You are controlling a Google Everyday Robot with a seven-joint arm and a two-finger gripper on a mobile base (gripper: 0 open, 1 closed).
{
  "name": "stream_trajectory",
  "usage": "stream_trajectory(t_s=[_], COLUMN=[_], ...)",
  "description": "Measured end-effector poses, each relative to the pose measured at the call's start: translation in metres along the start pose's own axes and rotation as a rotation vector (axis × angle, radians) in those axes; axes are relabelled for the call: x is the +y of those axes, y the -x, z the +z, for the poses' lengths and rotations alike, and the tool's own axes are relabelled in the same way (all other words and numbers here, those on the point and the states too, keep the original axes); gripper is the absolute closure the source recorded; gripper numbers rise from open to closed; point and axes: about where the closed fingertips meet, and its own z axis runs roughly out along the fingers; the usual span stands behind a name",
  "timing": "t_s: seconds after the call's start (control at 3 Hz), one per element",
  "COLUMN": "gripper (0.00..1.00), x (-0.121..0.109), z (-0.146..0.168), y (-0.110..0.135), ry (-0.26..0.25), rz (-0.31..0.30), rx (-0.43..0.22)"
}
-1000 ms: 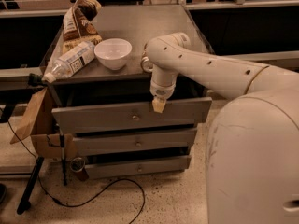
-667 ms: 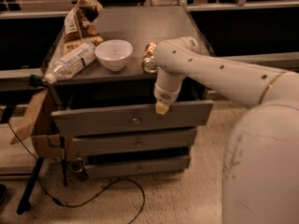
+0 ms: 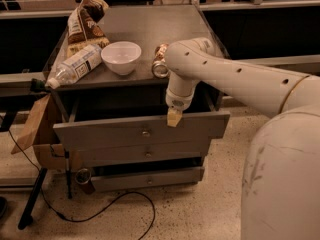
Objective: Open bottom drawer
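Observation:
A grey cabinet has three drawers stacked in its front. The bottom drawer (image 3: 147, 178) has a small knob at its middle and stands slightly out, with a dark gap above it. The middle drawer (image 3: 148, 154) sits above it. The top drawer (image 3: 125, 133) is pulled out. My gripper (image 3: 173, 116) hangs from my white arm (image 3: 235, 79), pointing down at the top edge of the top drawer's front, right of its knob. It is well above the bottom drawer.
On the cabinet top are a white bowl (image 3: 121, 56), a plastic bottle lying down (image 3: 75, 65), a snack bag (image 3: 84, 24) and a can (image 3: 160, 61). An open cardboard box is at the left. A black cable (image 3: 107, 209) and a stand leg (image 3: 31, 204) are on the floor.
My gripper has moved outward a little, at the top drawer's front edge. My white body has shifted at the right of the view. The top drawer has come further out.

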Motion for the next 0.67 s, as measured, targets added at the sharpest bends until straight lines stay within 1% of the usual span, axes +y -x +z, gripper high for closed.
stream_trajectory(t_s=[0.33,0.67], gripper=[0.04,0.0], x=[0.003,0.026], z=[0.0,0.009], y=[-0.002,-0.016], ry=[0.005,0.048], rz=[-0.009,-0.082], rx=[-0.002,-0.019])
